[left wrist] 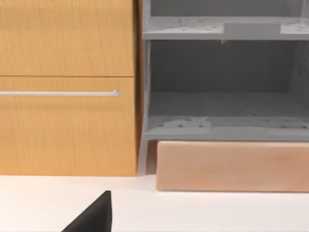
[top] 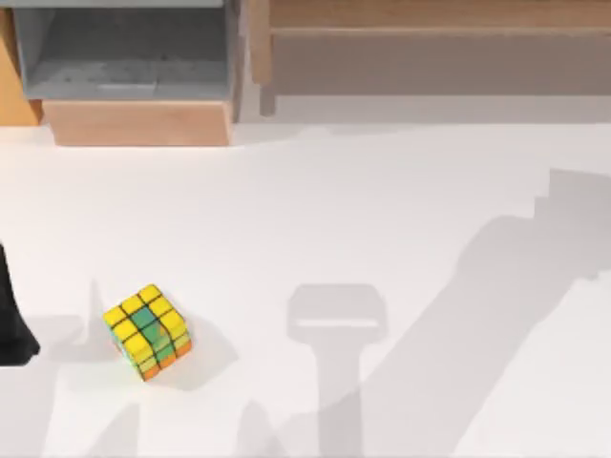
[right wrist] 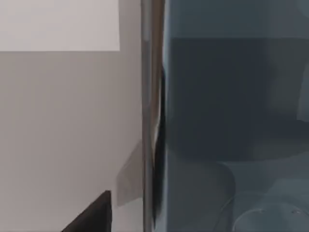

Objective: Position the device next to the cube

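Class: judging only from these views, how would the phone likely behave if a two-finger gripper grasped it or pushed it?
The phone looks flat and rigid, so it probably won't flex. Its glossy face and smooth silver rim suggest it may slip between fingers. Being flat, it would likely slide, not roll, if pushed.

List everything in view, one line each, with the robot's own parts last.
cube: one, yellow, green and orange stickers on a black grid, on the table toward the top view's near left.
device: one, dark teal-grey glossy face with a silver rim, close up in the right wrist view, above the table.
table: one, white, carrying the cube and broad grey arm shadows.
shelf unit: one, grey, open-fronted, at the table's far left on a light wooden base.
wooden cabinet: one, orange-brown with a silver handle bar, beside the shelf unit.
left arm: one, black, at the top view's left edge, apart from the cube.
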